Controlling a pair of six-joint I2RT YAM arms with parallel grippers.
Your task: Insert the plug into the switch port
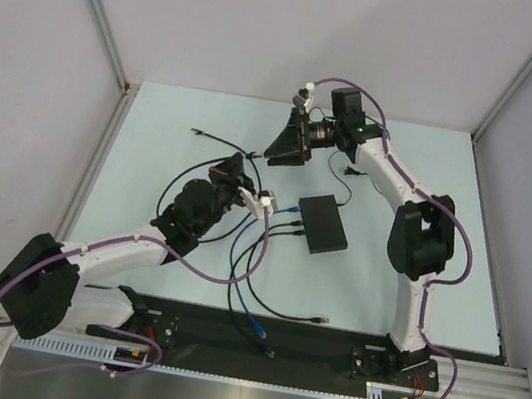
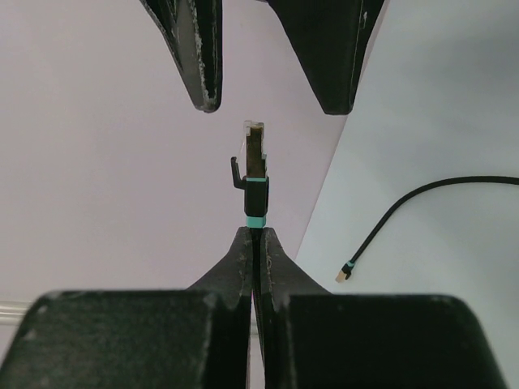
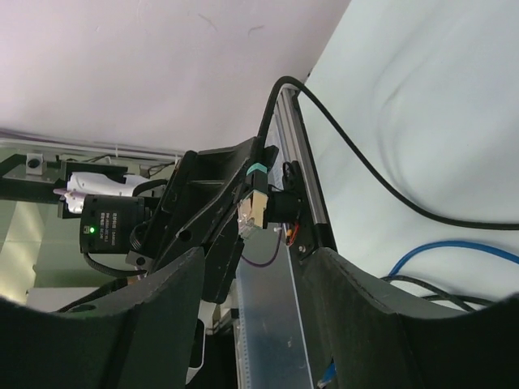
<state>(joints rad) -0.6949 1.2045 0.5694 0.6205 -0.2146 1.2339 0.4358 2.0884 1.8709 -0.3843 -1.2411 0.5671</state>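
My left gripper (image 2: 255, 237) is shut on the black cable just behind the plug (image 2: 255, 166), at its teal band. The clear-tipped plug sticks out past the fingertips, clip to the left. It points at the gap of my right gripper (image 3: 258, 261), which hangs open a little way in front of it with nothing between its fingers (image 2: 203, 61). From the right wrist the plug (image 3: 255, 207) shows above the open jaws. The switch (image 1: 323, 224), a flat black box, lies on the table right of my left gripper (image 1: 239, 177) and below my right gripper (image 1: 276, 149).
Two black cables (image 1: 288, 219) run into the switch's left edge. A blue cable (image 1: 244, 297) and more black cables loop toward the front rail (image 1: 253, 344). A loose plug end (image 2: 344, 273) lies on the pale mat. Grey walls enclose the table.
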